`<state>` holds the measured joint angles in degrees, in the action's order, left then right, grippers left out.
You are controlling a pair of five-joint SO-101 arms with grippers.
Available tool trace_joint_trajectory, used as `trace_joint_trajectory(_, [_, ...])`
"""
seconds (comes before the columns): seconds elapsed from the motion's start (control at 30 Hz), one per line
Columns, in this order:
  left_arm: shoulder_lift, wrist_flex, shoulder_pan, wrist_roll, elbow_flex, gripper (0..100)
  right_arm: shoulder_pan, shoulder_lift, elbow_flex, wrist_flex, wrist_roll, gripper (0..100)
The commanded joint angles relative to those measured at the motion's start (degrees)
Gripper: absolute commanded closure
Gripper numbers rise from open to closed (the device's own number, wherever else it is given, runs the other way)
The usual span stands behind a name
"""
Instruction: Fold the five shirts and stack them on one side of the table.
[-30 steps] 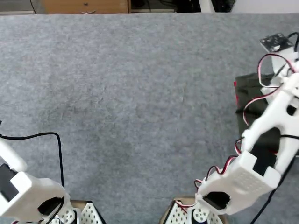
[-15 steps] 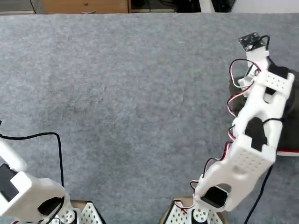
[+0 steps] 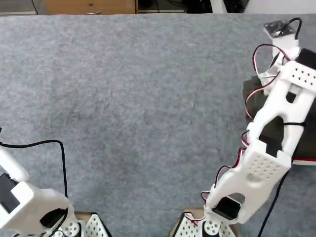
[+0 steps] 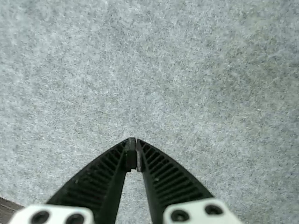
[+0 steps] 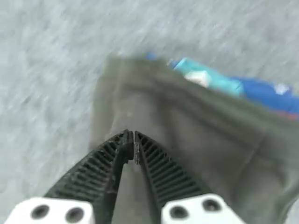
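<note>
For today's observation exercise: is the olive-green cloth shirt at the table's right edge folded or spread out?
Folded: the olive-green cloth shirt lies as a compact block with a squared corner, atop blue fabric.

Room to pass over the counter [image 3: 148, 98] at middle and left, blocked at the right edge by stacked shirts [image 3: 253, 98] and the right arm [image 3: 281, 113].

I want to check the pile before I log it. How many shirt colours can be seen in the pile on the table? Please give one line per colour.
Olive shirt: 1
Teal cloth: 1
Blue cloth: 1
Red cloth: 1
Total: 4 colours. I cannot tell whether each one is a separate shirt.
</note>
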<state>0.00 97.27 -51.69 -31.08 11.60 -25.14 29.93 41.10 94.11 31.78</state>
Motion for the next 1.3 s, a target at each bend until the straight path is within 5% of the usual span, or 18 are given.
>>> trace_joint_trajectory(0.0, [-2.86, -0.26, 0.00, -0.44, 0.18, 98, 0.84, -1.89, 3.47, 7.82, -0.70, 99.5])
trace_joint_trajectory(0.33, [-2.86, -0.26, 0.26, -0.44, 0.18, 98, 0.75, 3.74, -14.55, -5.36, -0.97, 99.6])
trace_joint_trajectory(0.77, [-2.86, -0.26, 0.35, -0.44, 0.79, 98, 9.27, -8.31, -3.21, 8.35, -3.78, 99.6])
trace_joint_trajectory(1.0, [-5.58, 0.53, 1.49, -0.35, -0.53, 98, 15.60, -28.70, -22.11, 8.26, -4.31, 99.6])
trace_joint_trajectory(1.17, [-16.22, 1.85, 10.29, -0.09, -10.55, 98, 20.88, -43.56, -40.13, 7.82, -12.40, 99.6])
trace_joint_trajectory(1.27, [-25.01, -4.04, 15.82, 2.20, -21.80, 98, 23.96, -49.63, -49.45, 5.98, -20.31, 99.6])
